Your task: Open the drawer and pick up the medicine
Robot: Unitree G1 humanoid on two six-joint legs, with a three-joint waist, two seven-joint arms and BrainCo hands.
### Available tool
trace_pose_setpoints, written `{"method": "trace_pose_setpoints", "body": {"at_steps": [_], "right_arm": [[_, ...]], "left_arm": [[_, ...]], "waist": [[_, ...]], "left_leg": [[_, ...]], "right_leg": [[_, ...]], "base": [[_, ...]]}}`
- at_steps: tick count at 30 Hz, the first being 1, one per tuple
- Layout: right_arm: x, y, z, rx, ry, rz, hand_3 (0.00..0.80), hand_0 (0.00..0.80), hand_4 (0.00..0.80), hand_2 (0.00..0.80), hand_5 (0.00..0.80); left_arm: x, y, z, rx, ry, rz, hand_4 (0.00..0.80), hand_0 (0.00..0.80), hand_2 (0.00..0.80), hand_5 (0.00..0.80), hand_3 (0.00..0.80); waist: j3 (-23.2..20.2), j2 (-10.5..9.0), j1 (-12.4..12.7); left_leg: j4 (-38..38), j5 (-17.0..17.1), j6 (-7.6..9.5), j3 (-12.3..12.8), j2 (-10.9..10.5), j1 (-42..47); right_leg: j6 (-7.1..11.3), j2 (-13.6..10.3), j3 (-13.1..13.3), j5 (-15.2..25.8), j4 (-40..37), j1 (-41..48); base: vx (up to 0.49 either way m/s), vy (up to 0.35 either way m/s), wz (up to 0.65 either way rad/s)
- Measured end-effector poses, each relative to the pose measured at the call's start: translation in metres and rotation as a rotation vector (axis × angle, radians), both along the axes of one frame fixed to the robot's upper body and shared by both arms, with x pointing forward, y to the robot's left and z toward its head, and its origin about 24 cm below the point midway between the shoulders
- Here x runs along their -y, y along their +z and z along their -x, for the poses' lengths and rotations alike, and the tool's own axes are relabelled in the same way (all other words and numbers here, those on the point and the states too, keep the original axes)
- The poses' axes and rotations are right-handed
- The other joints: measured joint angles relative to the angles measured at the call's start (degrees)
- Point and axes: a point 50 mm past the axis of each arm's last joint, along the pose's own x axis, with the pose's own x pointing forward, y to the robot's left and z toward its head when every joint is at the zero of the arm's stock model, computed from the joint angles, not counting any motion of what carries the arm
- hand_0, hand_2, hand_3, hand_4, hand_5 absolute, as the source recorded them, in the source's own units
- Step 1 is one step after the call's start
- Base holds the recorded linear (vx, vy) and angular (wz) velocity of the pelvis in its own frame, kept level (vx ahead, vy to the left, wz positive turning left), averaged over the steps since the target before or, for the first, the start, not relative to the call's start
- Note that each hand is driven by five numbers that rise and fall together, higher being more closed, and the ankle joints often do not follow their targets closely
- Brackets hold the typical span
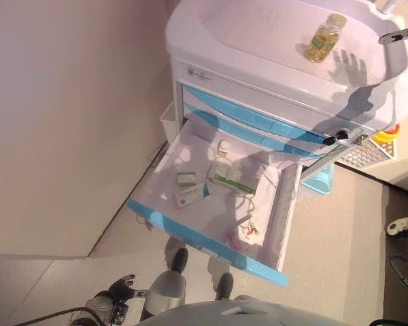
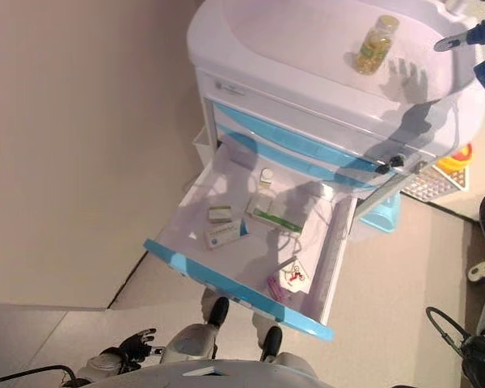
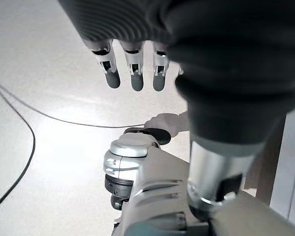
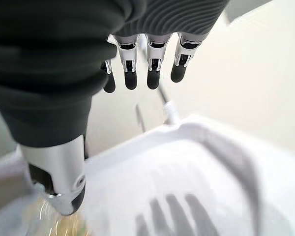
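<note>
drawer (image 1: 275, 224) pulled out of cart | medicine bottle (image 1: 325, 38) upright on cart's worktop (image 1: 258, 34) | right hand (image 4: 147, 54) released above worktop | left hand (image 3: 132, 59) relaxed, low beside cart

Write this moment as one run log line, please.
drawer: open | medicine bottle: on cart top | right hand: open, above top | left hand: idle

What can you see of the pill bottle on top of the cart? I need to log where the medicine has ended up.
The pill bottle is clear plastic, filled with yellow capsules and closed with a pale cap. It stands upright in the shallow recessed top of the white cart, cap end up. Nothing grips it: the right hand hovers beside it with fingers straight, casting a hand-shaped shadow next to the bottle. It sits apart from the open drawer below.
</note>
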Motion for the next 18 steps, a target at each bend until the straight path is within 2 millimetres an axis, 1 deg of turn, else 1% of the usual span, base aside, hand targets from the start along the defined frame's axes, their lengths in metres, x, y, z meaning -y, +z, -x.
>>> {"method": "trace_pose_setpoints", "body": {"at_steps": [1,3,4,6,7,8,10,12,15,17,18], "right_arm": [[0.000,0.000,0.001,0.038,0.013,-0.021,0.000,0.000,0.000,0.000,0.000],[-0.001,-0.003,0.005,0.163,0.042,-0.078,0.000,0.000,0.000,0.000,0.000],[-0.005,-0.008,0.007,0.239,0.077,-0.102,0.000,0.000,0.000,0.000,0.000],[-0.007,-0.020,0.012,0.312,0.098,-0.133,0.000,0.000,0.000,0.000,0.000],[-0.007,-0.034,0.018,0.356,0.113,-0.166,0.000,0.000,0.000,0.000,0.000],[-0.004,-0.048,0.022,0.367,0.111,-0.187,0.000,0.000,0.000,0.000,0.000],[0.002,-0.085,0.032,0.354,0.081,-0.233,0.000,0.000,0.000,0.000,0.000],[0.001,-0.125,0.038,0.285,0.067,-0.264,0.000,0.000,0.000,0.000,0.000],[-0.001,-0.188,0.049,0.144,0.024,-0.326,0.000,0.000,0.000,0.000,0.000],[-0.004,-0.220,0.058,0.054,0.014,-0.363,0.000,0.000,0.000,0.000,0.000],[-0.008,-0.237,0.062,0.012,0.010,-0.387,0.000,0.000,0.000,0.000,0.000]], "left_arm": [[-0.001,0.000,0.000,-0.004,-0.004,0.000,0.000,0.000,0.000,0.000,0.000],[-0.002,0.000,0.001,-0.012,-0.023,-0.006,0.000,0.000,0.000,0.000,0.000],[-0.002,0.000,0.003,-0.019,-0.031,-0.009,0.000,0.000,0.000,0.000,0.000],[-0.002,0.000,0.004,-0.027,-0.039,-0.010,0.000,0.000,0.000,0.000,0.000],[-0.003,0.000,0.003,-0.030,-0.040,-0.012,0.000,0.000,0.000,0.000,0.000],[-0.003,-0.001,0.007,-0.040,-0.039,-0.012,0.000,0.000,0.000,0.000,0.000],[-0.003,0.000,0.005,-0.037,-0.046,-0.009,0.000,0.000,0.000,0.000,0.000],[-0.002,-0.002,0.012,-0.057,-0.046,-0.007,0.000,0.000,0.000,0.000,0.000],[0.001,-0.002,0.010,-0.056,-0.054,-0.001,0.000,0.000,0.000,0.000,0.000],[0.008,-0.004,0.007,-0.050,-0.061,0.015,0.000,0.000,0.000,0.000,0.000],[0.010,-0.005,0.007,-0.051,-0.060,0.021,0.000,0.000,0.000,0.000,0.000]], "waist": [[-0.08,0.06,-0.19],[-0.14,0.08,-1.49],[-0.20,0.09,-1.85],[-0.80,0.38,-3.30],[-1.24,0.37,-4.49],[-1.71,0.43,-5.12],[-2.15,0.66,-6.63],[-2.84,1.35,-8.60],[-3.47,2.33,-11.80],[-3.85,2.94,-13.41],[-3.94,3.02,-14.03]], "left_leg": [[0.00,-0.08,0.08,0.25,-0.04,0.23],[0.00,-0.49,0.26,1.32,-0.01,1.16],[-0.01,-0.75,0.39,2.10,-0.01,1.82],[-0.01,-1.07,0.62,3.33,-0.05,2.24],[-0.01,-1.19,0.79,3.56,-0.13,2.44],[-0.01,-1.36,0.91,4.05,-0.13,2.60],[-0.02,-1.70,1.10,5.51,-0.12,3.36],[-0.03,-2.08,1.32,6.75,-0.10,3.57],[-0.07,-2.58,1.50,9.09,0.00,4.33],[-0.17,-3.01,1.54,10.61,0.19,4.69],[-0.28,-3.08,1.51,10.90,0.22,4.96]], "right_leg": [[0.06,-0.06,0.09,0.05,0.00,0.19],[0.15,-0.16,1.43,0.11,0.06,0.38],[0.15,-0.22,2.17,0.11,0.28,0.68],[0.26,-0.41,3.12,0.17,0.38,0.51],[0.27,-0.48,3.50,0.18,0.52,0.54],[0.40,-0.46,3.87,0.27,0.71,0.49],[0.48,-0.29,5.34,0.33,1.03,0.32],[0.70,-0.29,7.02,0.47,1.29,-0.10],[0.94,-0.27,9.22,0.78,1.18,-0.35],[1.43,-0.49,9.31,1.20,0.78,-0.62],[1.56,-0.58,9.29,1.36,0.36,-0.26]], "base": [[-0.018,-0.020,-0.20],[-0.028,-0.025,-0.26],[-0.039,-0.022,-0.37],[-0.047,-0.020,-0.29],[-0.055,-0.032,-0.19],[-0.060,-0.042,-0.27],[-0.058,-0.045,-0.39],[-0.051,-0.038,-0.45],[-0.054,-0.047,-0.40],[-0.020,-0.060,-0.40],[-0.015,-0.062,-0.33]]}}
